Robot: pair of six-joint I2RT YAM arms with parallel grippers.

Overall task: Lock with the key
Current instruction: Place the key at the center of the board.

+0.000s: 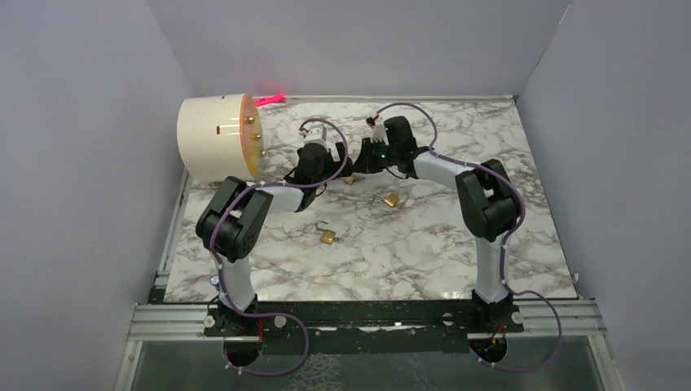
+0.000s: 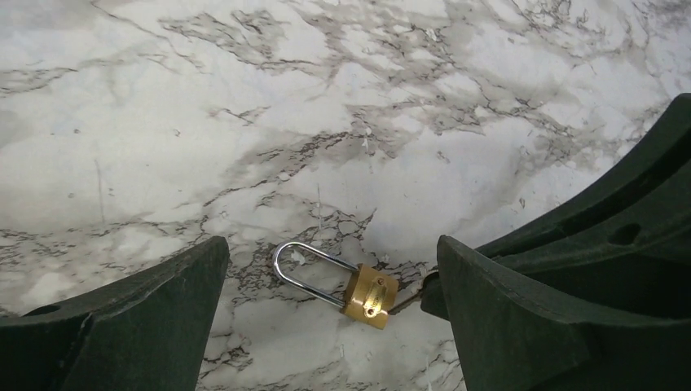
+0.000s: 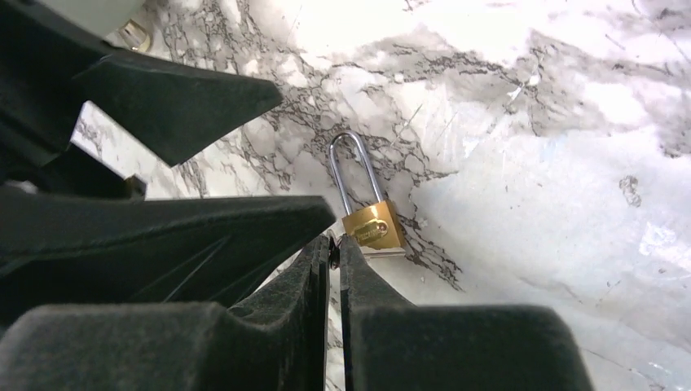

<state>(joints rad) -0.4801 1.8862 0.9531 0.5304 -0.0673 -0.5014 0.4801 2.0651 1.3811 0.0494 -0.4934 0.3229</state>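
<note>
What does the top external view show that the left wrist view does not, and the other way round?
Only the top external view shows both arms whole, the white drum at the back left, a second padlock right of centre and a third padlock nearer the bases. Only the left wrist view shows the left gripper wide open on both sides of the padlock, and a thin metal piece, probably the key, at its base. Both show the marble table and that padlock, close to the right gripper.

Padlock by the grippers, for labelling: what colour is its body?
Padlock body: brass gold; left wrist view.
</note>
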